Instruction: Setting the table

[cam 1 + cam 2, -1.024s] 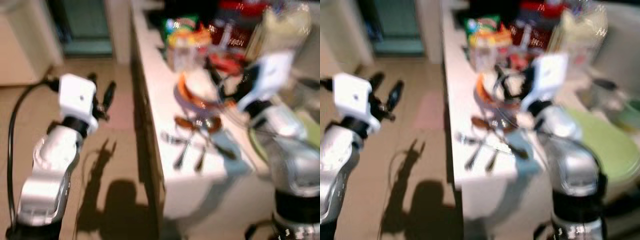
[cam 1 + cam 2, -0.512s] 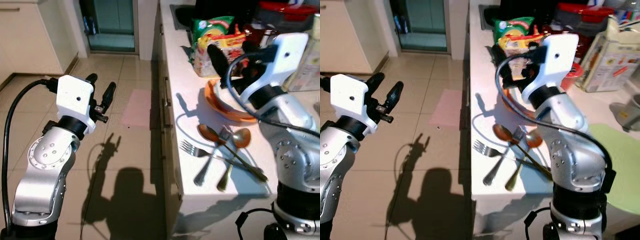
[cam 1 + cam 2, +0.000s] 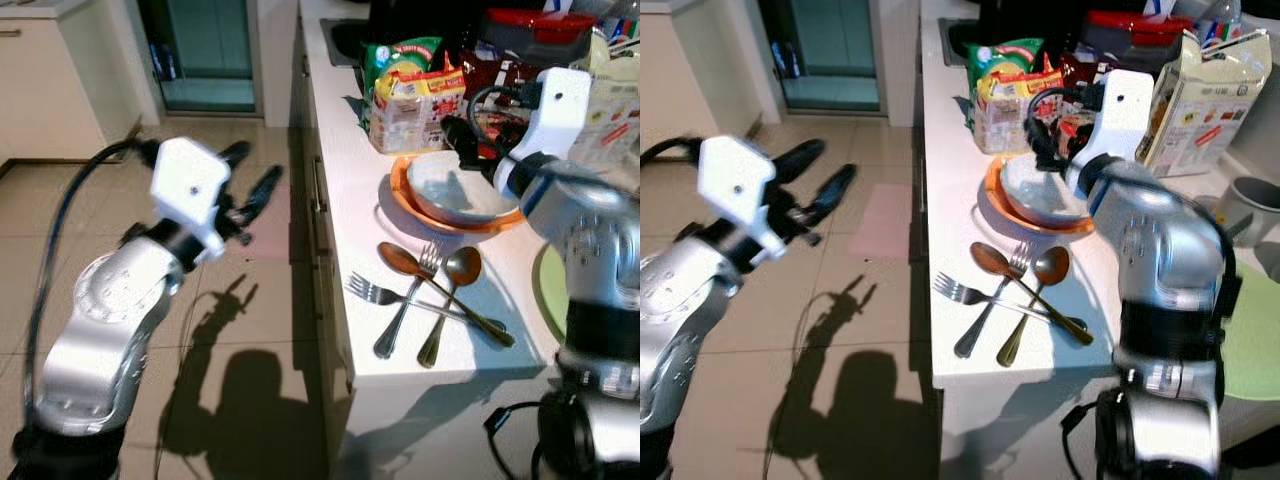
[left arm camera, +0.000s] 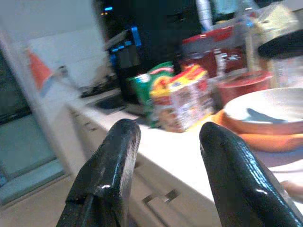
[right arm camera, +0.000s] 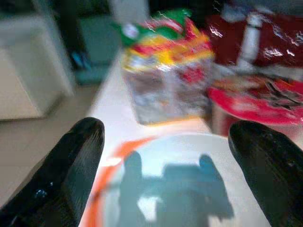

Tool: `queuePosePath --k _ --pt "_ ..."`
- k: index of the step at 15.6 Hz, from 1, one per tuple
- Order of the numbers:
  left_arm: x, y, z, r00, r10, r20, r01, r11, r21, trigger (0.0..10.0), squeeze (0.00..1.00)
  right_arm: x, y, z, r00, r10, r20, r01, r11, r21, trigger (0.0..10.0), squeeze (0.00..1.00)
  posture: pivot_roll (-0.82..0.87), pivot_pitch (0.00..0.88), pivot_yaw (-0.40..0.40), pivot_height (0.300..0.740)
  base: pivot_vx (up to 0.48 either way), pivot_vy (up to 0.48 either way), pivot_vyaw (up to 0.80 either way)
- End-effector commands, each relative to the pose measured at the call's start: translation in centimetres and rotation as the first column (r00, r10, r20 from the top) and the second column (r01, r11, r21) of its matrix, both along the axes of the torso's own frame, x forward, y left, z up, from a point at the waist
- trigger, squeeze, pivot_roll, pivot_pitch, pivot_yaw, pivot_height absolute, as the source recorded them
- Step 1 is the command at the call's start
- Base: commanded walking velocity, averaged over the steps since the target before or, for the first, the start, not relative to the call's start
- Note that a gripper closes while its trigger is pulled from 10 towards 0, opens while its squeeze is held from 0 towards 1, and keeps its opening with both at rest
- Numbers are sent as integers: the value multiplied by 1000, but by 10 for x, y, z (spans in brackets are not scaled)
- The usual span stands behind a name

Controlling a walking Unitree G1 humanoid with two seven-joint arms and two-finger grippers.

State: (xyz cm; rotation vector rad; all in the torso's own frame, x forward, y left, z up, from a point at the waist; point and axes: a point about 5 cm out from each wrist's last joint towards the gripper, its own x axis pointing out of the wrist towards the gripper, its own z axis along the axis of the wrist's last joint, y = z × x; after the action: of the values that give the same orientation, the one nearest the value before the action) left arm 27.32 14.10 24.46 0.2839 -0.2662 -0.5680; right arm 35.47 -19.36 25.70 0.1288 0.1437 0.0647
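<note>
- Lying nearest on the white counter point(image 3: 350, 345): crossed cutlery close to the front edge, with a fork point(image 3: 404, 298) pointing toward the floor side, a second fork point(image 3: 405, 312) crossing it, a brown spoon point(image 3: 402, 264) and a gold spoon point(image 3: 451, 294) (handles overlap, all touching in one pile).
- Green placemat point(image 3: 552, 290) just beyond the cutlery on the robot's right, partly behind the right arm.
- Left gripper point(image 3: 252, 178) held over the tiled floor point(image 3: 250, 300), beside the counter's edge, not touching anything; jaws spread apart, nothing between them (wrist view shows both black fingers point(image 4: 111, 165) with a clear gap).
- Shadow of arm and gripper falls on the floor below.
- Farther along the counter: white bowl point(image 3: 455, 192) sitting inside an orange bowl point(image 3: 410, 200), both upright, behind the cutlery.
- Right gripper point(image 5: 170, 165) hovers just over the white bowl's far rim; jaws spread wide, holding nothing (bowl seen between the fingertips point(image 5: 78, 156) in the wrist view).
- Behind the bowls: colourful snack packets point(image 3: 412, 90), a clear-wrapped pack just beyond the orange bowl's far side.
- Red-lidded container point(image 3: 528, 25) and a carton point(image 3: 1200, 95) farther back, to the right.
- Farthest: glass door point(image 3: 205, 50) and pale cabinet point(image 3: 50, 90) across the floor.
</note>
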Motion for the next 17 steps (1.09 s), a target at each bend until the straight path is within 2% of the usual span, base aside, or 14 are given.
queuePosePath --k 1,3,7,8,10,11,14,17 --pt "1 -6 1 999 -46 -4 46 999 9 10000 0 3 -10 -3 998 -54 -39 54 998 -9 10000 1000 17 0 -30 740 0 0 0" --pt "1 -18 7 989 -147 1 147 989 19 10000 0 11 -25 -8 989 -76 -124 73 997 -27 10000 1000 5 0 -24 740 0 0 0" --pt "0 -24 7 979 -202 -12 202 979 36 10000 0 23 -43 -16 978 -112 -178 106 993 -44 10000 1000 -1 0 -22 740 0 0 0" --pt "-1 -26 7 976 -218 -18 219 975 41 10000 0 27 -50 -16 972 -128 -195 124 992 -31 10000 59 1 0 -26 740 0 0 0" --pt "-3 -27 7 972 -233 -22 233 971 46 10000 0 29 -55 -14 970 -130 -205 128 992 -24 10000 43 2 0 -29 740 0 0 0" --pt "-4 -27 7 971 -237 -23 238 970 47 10000 0 31 -56 -12 970 -124 -209 121 992 -26 10000 0 2 0 -29 740 0 0 0" --pt "-6 -28 7 969 -246 -26 247 968 50 10000 0 33 -53 -10 966 -62 -249 63 998 -5 10000 0 1 0 -33 740 0 0 0" --pt "-6 -28 8 966 -255 -29 257 965 54 10000 0 31 -55 -16 955 -69 -288 77 997 17 10000 0 -2 0 -31 740 0 0 0"
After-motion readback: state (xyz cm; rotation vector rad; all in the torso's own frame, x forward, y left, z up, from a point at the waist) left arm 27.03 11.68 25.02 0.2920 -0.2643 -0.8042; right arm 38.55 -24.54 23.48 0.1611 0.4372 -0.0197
